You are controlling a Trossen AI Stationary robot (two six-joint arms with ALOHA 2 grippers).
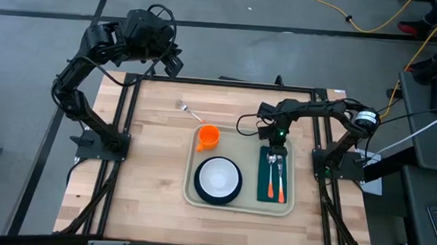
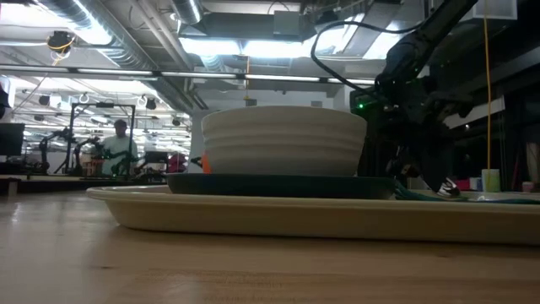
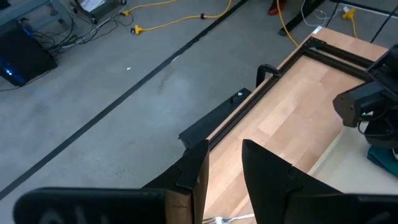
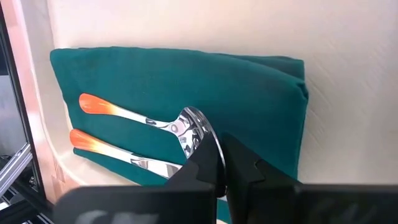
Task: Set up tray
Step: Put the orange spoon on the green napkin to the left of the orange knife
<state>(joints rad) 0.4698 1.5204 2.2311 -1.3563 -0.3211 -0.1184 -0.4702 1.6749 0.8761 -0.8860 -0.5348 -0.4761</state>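
The cream-beige tray [image 1: 238, 206] lies on the wooden table. It carries a dark teal plate [image 1: 199, 190] with a white bowl [image 1: 217, 176], an orange cup [image 1: 208, 137] and a dark green napkin [image 1: 263, 178]. A spoon [image 4: 143, 118] and a second orange-handled utensil [image 4: 118, 152] lie side by side on the napkin [image 4: 249, 93]. My right gripper [image 4: 222, 158], shut, is low over the napkin's far end, at the utensils' metal heads. My left gripper [image 3: 224, 171], open, is raised beyond the table's far left corner. In the low view the bowl [image 2: 283, 139] stands on the tray [image 2: 295, 215]. My right gripper comes from above with its shut fingertips [image 4: 208, 155] right beside the spoon's bowl [image 4: 188, 127]. The fingers hold the spoon at its bowl end. The second utensil lies flat on the napkin; the spoon's bowl end is tilted up.
A metal fork [image 1: 186, 109] lies on bare wood beyond the tray's far left corner. A black frame [image 1: 228, 83] borders the table. Open wood stretches left of the tray. A person [image 2: 121, 148] is far back in the room.
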